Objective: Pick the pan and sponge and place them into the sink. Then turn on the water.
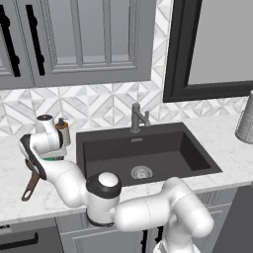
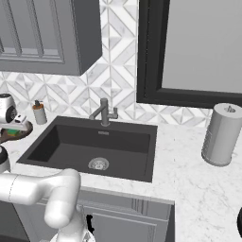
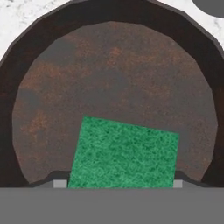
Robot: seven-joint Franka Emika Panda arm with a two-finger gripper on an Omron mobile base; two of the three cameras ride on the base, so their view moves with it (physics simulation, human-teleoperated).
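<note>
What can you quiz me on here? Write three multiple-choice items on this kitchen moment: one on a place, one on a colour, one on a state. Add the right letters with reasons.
1. Where does the sponge lie?
A. on the floor
B. inside the pan
C. hanging on the wall

2. What colour is the sponge's top face?
A. green
B. blue
C. white

3. What is the faucet doing?
A. pouring a blue stream
B. running no water
C. spraying sideways

Answers: 1 B, since the hand view shows the sponge resting on the pan's brown floor, ringed by its dark rim. 2 A, since its upper face is plainly green in the hand view. 3 B, since both base views show no stream below the spout and the black sink holds nothing but its drain.
</note>
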